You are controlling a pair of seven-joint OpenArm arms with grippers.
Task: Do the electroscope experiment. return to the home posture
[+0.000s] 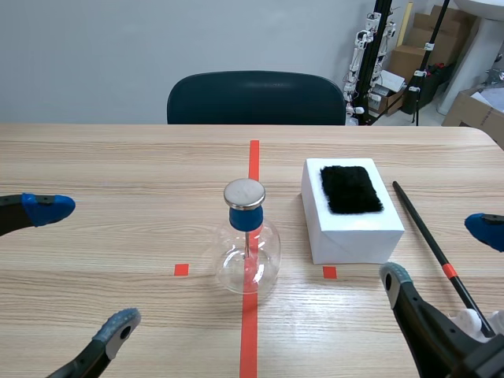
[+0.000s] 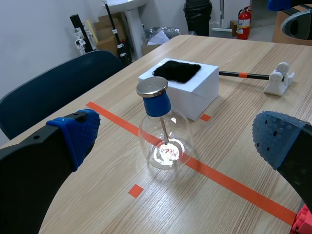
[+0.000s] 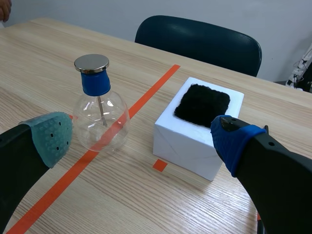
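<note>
The electroscope (image 1: 248,250) is a clear glass flask with a blue stopper and a metal disc on top; it stands upright on the red centre tape line (image 1: 250,315). It also shows ahead of both grippers (image 2: 164,131) (image 3: 100,105). A white box (image 1: 350,214) with a black fur patch (image 1: 350,189) on top sits to its right. A black rod (image 1: 431,240) with an orange band lies right of the box, resting on a small white stand (image 2: 279,78). My left gripper (image 1: 75,264) is open at the near left. My right gripper (image 1: 441,252) is open at the near right. Both hold nothing.
A dark blue chair (image 1: 256,98) stands behind the far table edge. Cardboard boxes (image 1: 413,55) and tripod stands are in the back right of the room. Small red tape squares (image 1: 182,269) mark the table beside the flask.
</note>
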